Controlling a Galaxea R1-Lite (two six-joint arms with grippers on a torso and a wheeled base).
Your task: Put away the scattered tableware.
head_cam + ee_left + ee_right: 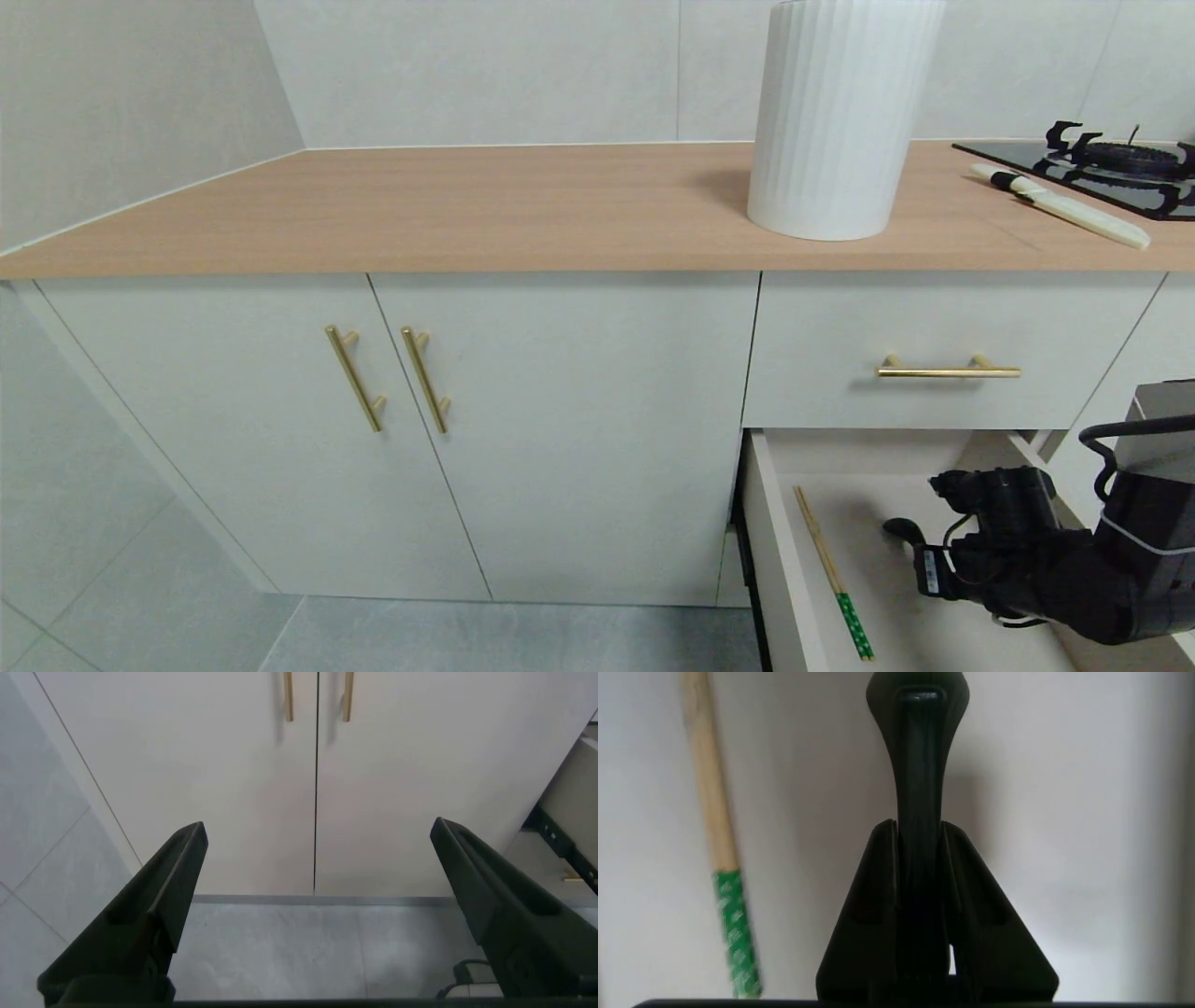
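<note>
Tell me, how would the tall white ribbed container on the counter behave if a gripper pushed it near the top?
The white ribbed container is taller than it is wide, so a high push would probably tip it rather than slide it. It looks like ceramic, so it may be heavy and could break if it falls.

Tableware, drawer and table
Green-tipped chopsticks (834, 588) lie in the open drawer (767, 523); the right claw (920, 845) grips a black spoon (902, 531) over it; a pale knife (1060, 203) rests on the table (467, 205).
</note>
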